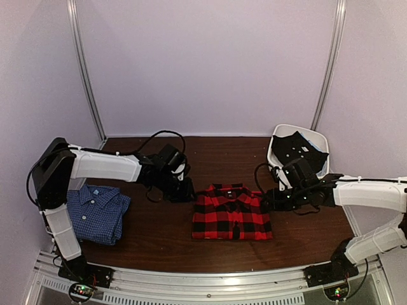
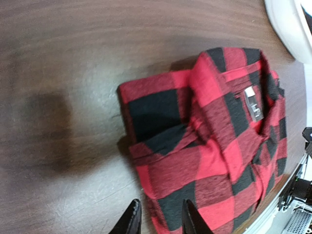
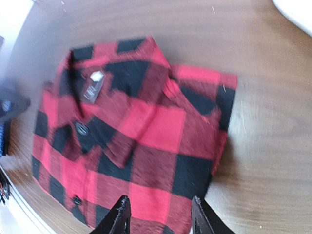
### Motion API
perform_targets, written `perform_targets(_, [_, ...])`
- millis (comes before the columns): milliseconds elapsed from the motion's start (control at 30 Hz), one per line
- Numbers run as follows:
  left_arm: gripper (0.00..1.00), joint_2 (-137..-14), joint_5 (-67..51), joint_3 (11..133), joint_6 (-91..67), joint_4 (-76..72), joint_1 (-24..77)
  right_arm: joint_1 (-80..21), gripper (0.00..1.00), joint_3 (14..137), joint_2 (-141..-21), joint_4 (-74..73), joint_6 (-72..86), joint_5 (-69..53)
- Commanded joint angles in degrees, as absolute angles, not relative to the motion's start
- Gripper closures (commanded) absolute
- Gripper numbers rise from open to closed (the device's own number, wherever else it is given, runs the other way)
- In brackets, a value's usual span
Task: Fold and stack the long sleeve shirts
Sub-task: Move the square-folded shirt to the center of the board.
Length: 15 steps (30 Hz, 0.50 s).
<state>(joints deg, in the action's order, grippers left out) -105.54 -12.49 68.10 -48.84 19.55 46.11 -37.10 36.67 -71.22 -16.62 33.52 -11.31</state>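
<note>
The red-and-black plaid flannel shirt (image 1: 232, 213) lies folded in a neat rectangle at the table's middle, collar toward the back. It also shows in the left wrist view (image 2: 209, 146) and the right wrist view (image 3: 131, 141). The blue fine-check shirt (image 1: 96, 213) lies folded at the left, under my left arm. My left gripper (image 1: 184, 190) hovers at the plaid shirt's left edge, open and empty (image 2: 158, 219). My right gripper (image 1: 270, 200) hovers at its right edge, open and empty (image 3: 158, 217).
A white bin (image 1: 315, 136) at the back right holds a black garment (image 1: 299, 149). The dark wooden table (image 1: 159, 244) ends at a metal rail along the near edge. Pale walls enclose the back and sides.
</note>
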Motion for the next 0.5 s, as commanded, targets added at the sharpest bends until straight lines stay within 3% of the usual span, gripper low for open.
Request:
perform_targets(0, [0.74, -104.0, -11.9, 70.3, -45.9, 18.7, 46.1, -39.4, 0.57, 43.1, -73.6, -16.5, 33.0, -8.0])
perform_targets(467, [0.78, -111.9, -14.1, 72.3, -43.5, 12.1, 44.6, -46.6, 0.62, 65.4, -99.7, -9.9, 31.4, -8.9])
